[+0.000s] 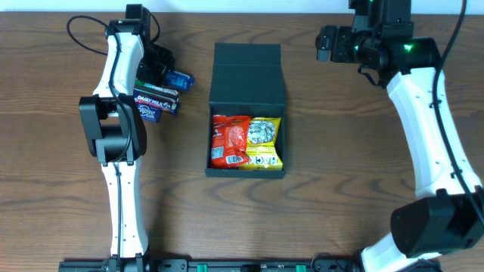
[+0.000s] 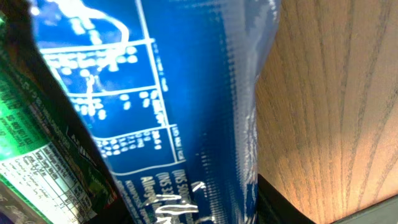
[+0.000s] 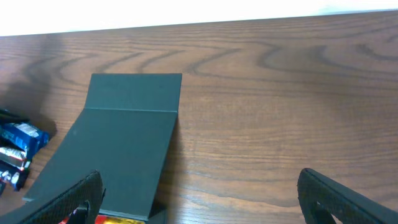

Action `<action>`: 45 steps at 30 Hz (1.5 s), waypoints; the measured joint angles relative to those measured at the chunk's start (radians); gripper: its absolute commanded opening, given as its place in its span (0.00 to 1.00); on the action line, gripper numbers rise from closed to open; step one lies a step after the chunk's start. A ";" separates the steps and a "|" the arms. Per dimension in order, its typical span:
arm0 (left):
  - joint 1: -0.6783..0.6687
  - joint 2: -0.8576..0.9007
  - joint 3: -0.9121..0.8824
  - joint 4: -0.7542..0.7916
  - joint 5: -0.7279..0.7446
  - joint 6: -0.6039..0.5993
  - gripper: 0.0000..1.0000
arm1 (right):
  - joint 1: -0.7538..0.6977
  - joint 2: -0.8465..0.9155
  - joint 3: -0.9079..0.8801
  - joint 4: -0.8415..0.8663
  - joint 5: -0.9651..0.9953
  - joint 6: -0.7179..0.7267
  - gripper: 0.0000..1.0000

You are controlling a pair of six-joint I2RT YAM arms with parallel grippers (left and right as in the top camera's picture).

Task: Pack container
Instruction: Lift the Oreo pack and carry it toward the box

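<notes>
The container (image 1: 246,171), a dark teal-black box, lies in the middle of the table with its flap lid (image 1: 247,72) folded back. Inside it are a red snack packet (image 1: 231,141) and a yellow one (image 1: 264,142). My left gripper (image 1: 162,75) is down at the snack pile to the left of the box. A blue packet (image 2: 168,106) fills the space between its dark fingers (image 2: 277,199), which press on both sides of it. My right gripper (image 3: 199,199) hovers wide open and empty to the right of the lid (image 3: 130,137).
More packets lie under and beside the left gripper: a purple chocolate bar wrapper (image 1: 155,100) and a green-labelled packet (image 2: 25,168). Bare wood table (image 1: 355,151) surrounds the box. The blue packets (image 3: 22,137) show at the left edge of the right wrist view.
</notes>
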 measured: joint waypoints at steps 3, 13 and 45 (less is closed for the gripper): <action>0.000 0.006 0.020 -0.005 -0.008 0.014 0.38 | 0.000 0.000 0.000 0.000 0.000 0.000 0.99; 0.000 0.009 0.166 -0.091 -0.054 0.023 0.26 | 0.000 0.000 0.000 0.001 0.000 0.000 0.99; -0.449 0.008 0.712 -0.541 -0.060 -0.167 0.06 | -0.407 -0.182 0.000 -0.184 -0.002 -0.059 0.99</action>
